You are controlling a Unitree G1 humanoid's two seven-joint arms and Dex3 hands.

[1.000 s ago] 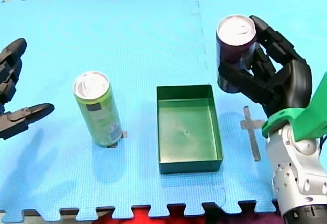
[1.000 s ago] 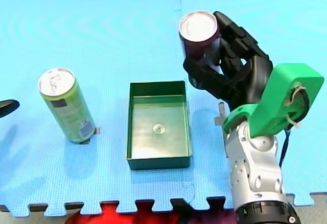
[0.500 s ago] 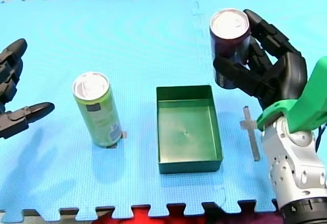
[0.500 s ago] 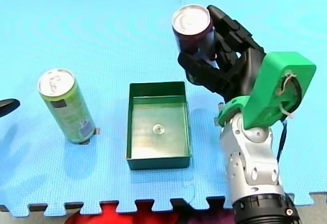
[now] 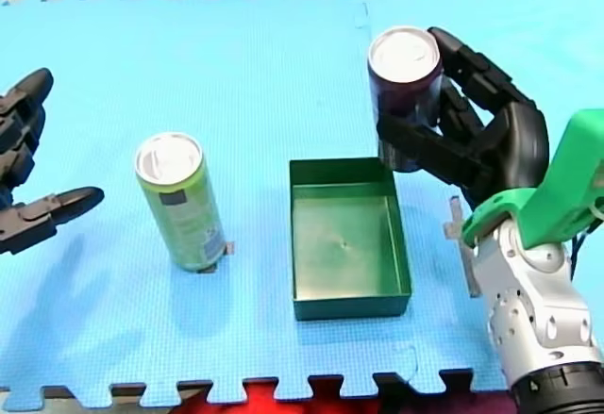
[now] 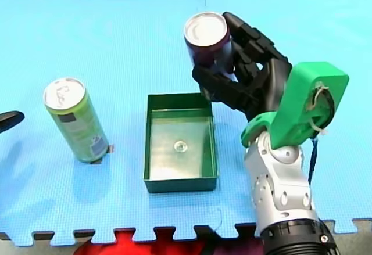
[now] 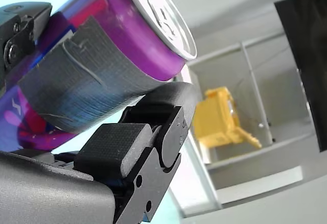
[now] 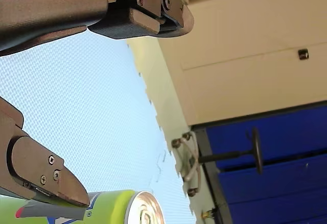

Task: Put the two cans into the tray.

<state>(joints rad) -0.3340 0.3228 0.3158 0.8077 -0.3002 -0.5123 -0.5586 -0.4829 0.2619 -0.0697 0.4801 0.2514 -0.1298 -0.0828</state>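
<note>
Head views: right hand (image 5: 477,140) grips the purple can (image 5: 406,93), held up over the far rim of the tray (image 5: 349,306). Released here, it could clip the rim and topple. Green can (image 5: 184,211) stands left of the tray. Left hand (image 5: 17,164) holds nothing, at the mat's (image 5: 255,74) left edge.
First wrist view: fingers (image 7: 127,147) wrap the purple can; slip unlikely.
Second wrist view: green can's top lies near the fingers, untouched.

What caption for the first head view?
Right hand holds purple can near green tray; green can stands on mat, left hand beside it.

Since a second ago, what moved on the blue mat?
The right hand carried the purple aluminium can, still gripped, leftward toward the far right corner of the green rectangular tray. The green drink can, the tray and the open left hand at the left edge of the blue foam mat stayed put.
</note>
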